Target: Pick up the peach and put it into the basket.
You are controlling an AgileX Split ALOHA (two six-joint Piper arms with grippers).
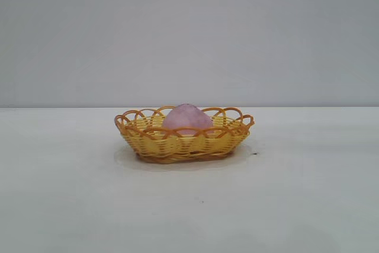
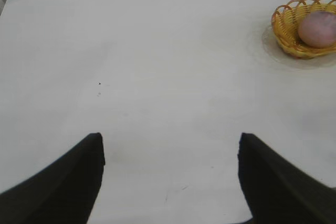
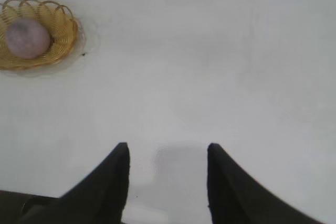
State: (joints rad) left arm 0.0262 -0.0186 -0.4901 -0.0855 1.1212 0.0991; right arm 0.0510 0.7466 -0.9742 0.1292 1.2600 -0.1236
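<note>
The pale pink peach (image 1: 187,118) lies inside the yellow wicker basket (image 1: 177,145) with the orange looped rim, in the middle of the table. Neither arm shows in the exterior view. In the left wrist view the peach (image 2: 318,28) sits in the basket (image 2: 286,35) far off from my left gripper (image 2: 170,142), which stands open over bare table. In the right wrist view the peach (image 3: 27,37) rests in the basket (image 3: 63,30), well away from my right gripper (image 3: 168,149), which is open with nothing between its fingers.
The white table (image 1: 296,205) stretches all round the basket, and a plain grey wall (image 1: 189,28) stands behind it. A small dark speck (image 1: 254,153) lies on the table just beside the basket.
</note>
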